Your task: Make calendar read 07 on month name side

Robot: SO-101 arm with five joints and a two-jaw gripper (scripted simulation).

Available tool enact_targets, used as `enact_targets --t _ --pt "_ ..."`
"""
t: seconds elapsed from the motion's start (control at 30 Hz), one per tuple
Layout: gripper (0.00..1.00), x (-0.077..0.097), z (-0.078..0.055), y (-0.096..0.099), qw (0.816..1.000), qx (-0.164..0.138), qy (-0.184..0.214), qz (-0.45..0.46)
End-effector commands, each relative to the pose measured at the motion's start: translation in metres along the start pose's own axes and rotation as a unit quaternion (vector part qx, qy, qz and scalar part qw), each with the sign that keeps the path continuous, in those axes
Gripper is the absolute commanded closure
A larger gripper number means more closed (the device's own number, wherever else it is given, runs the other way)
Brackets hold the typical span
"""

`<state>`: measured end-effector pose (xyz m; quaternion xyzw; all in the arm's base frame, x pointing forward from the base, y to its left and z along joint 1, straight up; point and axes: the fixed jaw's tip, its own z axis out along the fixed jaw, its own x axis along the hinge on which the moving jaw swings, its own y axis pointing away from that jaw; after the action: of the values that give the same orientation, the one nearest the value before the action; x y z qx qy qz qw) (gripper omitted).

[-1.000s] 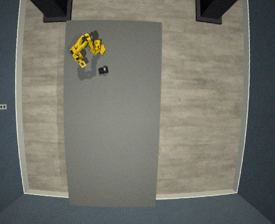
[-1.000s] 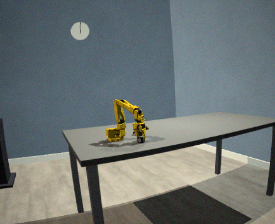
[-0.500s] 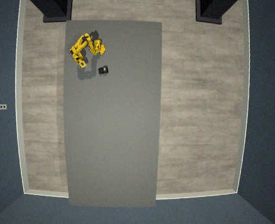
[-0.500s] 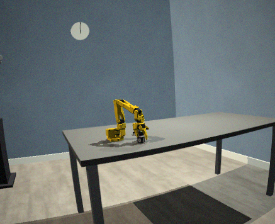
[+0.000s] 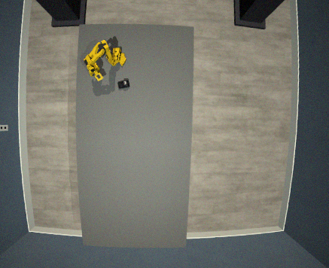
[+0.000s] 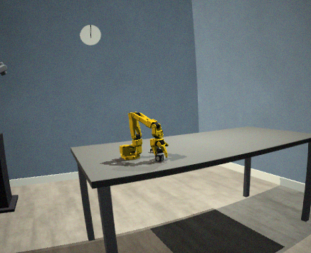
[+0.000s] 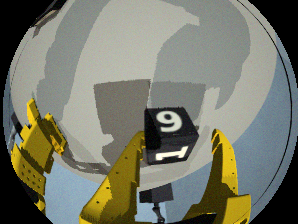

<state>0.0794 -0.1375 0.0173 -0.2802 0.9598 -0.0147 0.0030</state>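
A black cube (image 7: 172, 136) (image 6: 159, 158) stands between the fingers of my gripper (image 7: 178, 134). In the wrist view, a white digit looking like a 9 is on its upper face and a sideways 1 on the face below. The gripper is open: the left finger is close against the cube's left side, and a gap shows at the right finger. The cube is hidden under the gripper in the top view. The small black tray (image 5: 120, 86) is apart from the gripper, with something pale showing on it; its digits and the month's name are too small to read.
The arm's yellow base (image 5: 117, 56) (image 6: 128, 153) stands near one end of the grey table (image 5: 136, 150) (image 6: 218, 146). The arm's shadows cover the surface around the gripper. Part of a dark object (image 7: 49, 11) shows at the upper left of the wrist view.
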Motion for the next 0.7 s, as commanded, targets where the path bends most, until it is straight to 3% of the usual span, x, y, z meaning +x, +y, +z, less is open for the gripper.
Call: enact_targets --t 0.0,0.67 --pt "0.64 0.001 -0.006 -0.003 1.000 0.009 0.000 -0.001" --pt "0.64 0.001 -0.059 -0.002 1.000 0.009 0.000 -0.001"
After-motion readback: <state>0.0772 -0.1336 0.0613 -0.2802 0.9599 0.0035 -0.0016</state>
